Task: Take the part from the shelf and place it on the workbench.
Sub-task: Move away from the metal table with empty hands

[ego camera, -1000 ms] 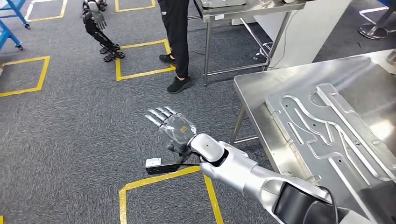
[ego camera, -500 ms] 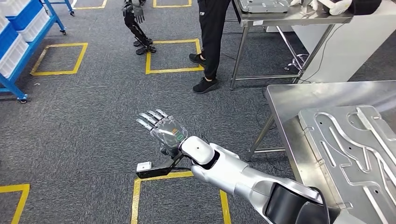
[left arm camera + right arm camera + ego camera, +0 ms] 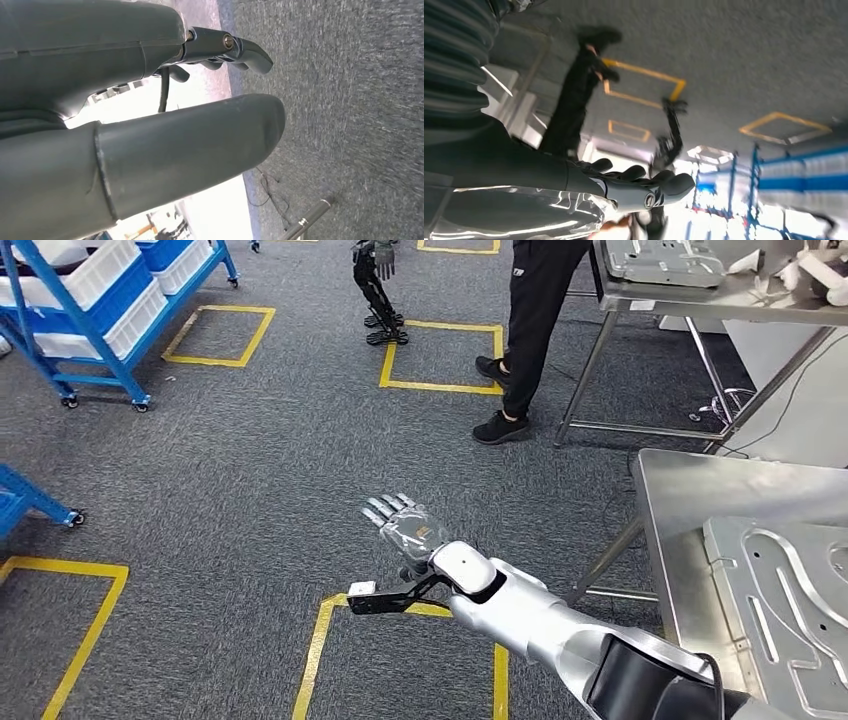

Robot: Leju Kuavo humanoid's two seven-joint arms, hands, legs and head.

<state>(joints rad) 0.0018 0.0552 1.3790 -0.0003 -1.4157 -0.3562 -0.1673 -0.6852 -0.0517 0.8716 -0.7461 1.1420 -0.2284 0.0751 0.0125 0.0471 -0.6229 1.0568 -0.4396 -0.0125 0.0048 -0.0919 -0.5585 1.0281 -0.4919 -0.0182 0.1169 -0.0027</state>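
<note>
Our view has swung left, bringing the blue-framed shelf with white bins in at ten o'clock; right hand spread and empty, left hand empty too, part unfetched among those bins, we judge.

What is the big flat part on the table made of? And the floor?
The part looks like bare metal, probably aluminium: dull silver-grey with raised ribs and soft reflections. The table looks like brushed steel. The floor seems to be grey carpet, flecked and matte.
</note>
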